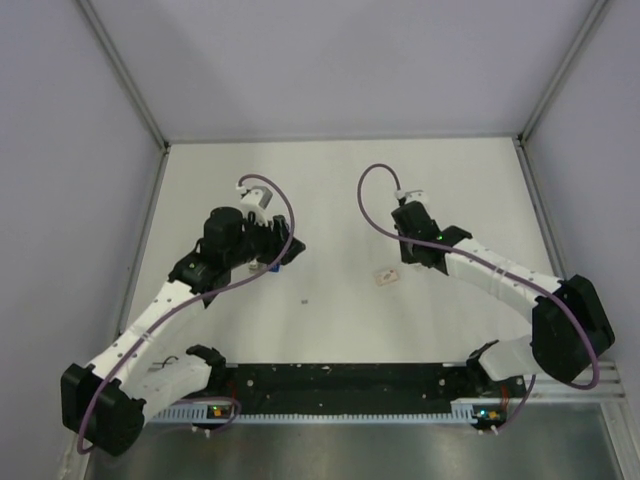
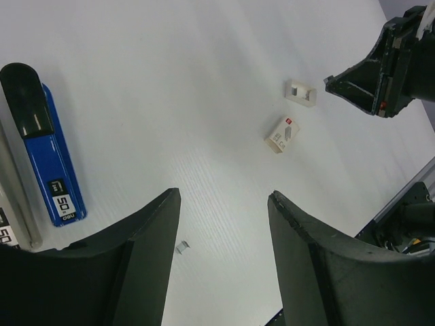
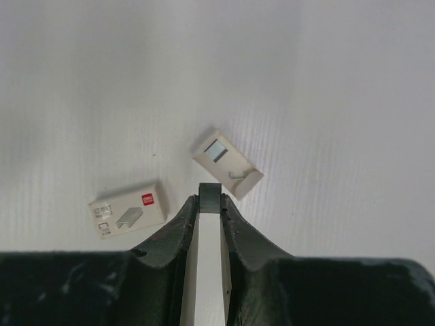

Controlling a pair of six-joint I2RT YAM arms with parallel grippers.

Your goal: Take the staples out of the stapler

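The blue stapler [image 2: 49, 159] with a black end cap lies on the white table at the left of the left wrist view, a grey-white stapler beside it. My left gripper [image 2: 224, 194] hovers open to its right, with nothing between the fingers. My right gripper [image 3: 209, 200] is shut on a dark strip of staples [image 3: 210, 192], well above the table. Right in front of it lies a small open cardboard tray [image 3: 228, 164] holding a few staples. In the top view the right gripper [image 1: 411, 262] is beside the box [image 1: 386, 277].
The staple box sleeve [image 3: 128, 208], white with a red mark, lies left of the right gripper. A tiny loose staple piece [image 2: 182, 247] rests by my left finger. Grey enclosure walls [image 1: 120, 70] surround the table; a black rail [image 1: 340, 378] runs along the near edge.
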